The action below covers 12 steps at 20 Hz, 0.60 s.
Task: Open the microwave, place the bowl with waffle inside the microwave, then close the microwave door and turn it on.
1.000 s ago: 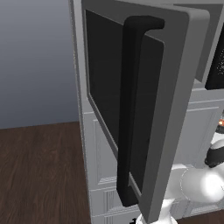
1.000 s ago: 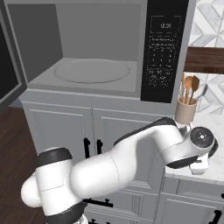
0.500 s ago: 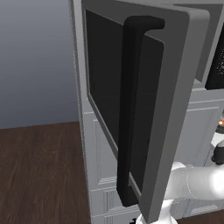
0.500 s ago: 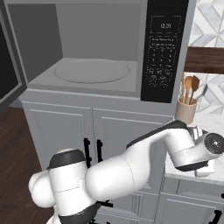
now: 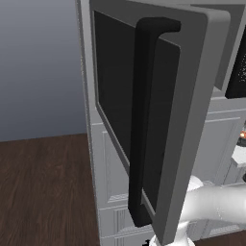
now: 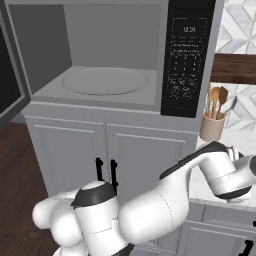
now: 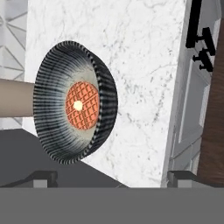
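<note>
The microwave (image 6: 105, 60) stands open, its grey cavity and round turntable (image 6: 105, 81) bare, with the keypad panel (image 6: 187, 55) to the right. The microwave door (image 5: 192, 96) is swung far out to the left, and its long black bar handle (image 5: 144, 120) faces the left base camera. In the hand view the bowl (image 7: 57, 131), ribbed and dark grey, sits on the marble counter (image 7: 144, 87) with a round orange waffle (image 7: 82, 105) inside. My gripper (image 7: 113, 179) is open, tips wide apart, short of the bowl with nothing between them. The arm (image 6: 220, 170) reaches right over the counter.
A beige utensil holder (image 6: 212, 125) with wooden spoons stands on the counter right of the microwave, just behind the bowl. Grey cabinet doors with short black handles (image 6: 105, 170) sit below the microwave. Dark wood floor (image 5: 43, 187) lies left of the door.
The arm has stretched further right, its wrist now at the right edge of the right base view. The microwave and its door have not moved.
</note>
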### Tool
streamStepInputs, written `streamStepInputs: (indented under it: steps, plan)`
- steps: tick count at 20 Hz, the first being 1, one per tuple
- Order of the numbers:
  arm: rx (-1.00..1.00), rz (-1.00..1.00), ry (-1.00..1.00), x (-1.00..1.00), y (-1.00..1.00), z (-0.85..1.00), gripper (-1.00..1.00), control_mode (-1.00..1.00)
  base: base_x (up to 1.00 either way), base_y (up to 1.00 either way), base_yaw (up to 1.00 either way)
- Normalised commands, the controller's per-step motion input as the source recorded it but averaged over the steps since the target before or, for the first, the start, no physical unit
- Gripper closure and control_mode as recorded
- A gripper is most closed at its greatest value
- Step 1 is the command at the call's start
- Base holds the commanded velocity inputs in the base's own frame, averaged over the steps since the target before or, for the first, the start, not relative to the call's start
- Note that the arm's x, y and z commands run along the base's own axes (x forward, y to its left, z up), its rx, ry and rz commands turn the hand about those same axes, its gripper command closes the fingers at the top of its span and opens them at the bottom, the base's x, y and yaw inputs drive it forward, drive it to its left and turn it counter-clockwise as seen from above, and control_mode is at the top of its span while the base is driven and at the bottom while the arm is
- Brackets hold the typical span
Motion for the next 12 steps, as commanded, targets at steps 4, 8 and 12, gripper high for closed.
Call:
streamStepInputs:
  steps: [4, 8, 12]
  plan:
    - [0.04, 0.00, 0.00, 0.30, -0.06, -0.19, -1.00, -1.00, 0.00, 0.00, 0.00]
    - [0.01, 0.00, 0.00, 0.37, -0.02, -0.22, -1.00, -1.00, 0.00, 0.00, 0.00]
    - [0.00, 0.00, 0.01, 0.33, -0.04, -0.22, -1.00, -1.00, 0.00, 0.00, 0.00]
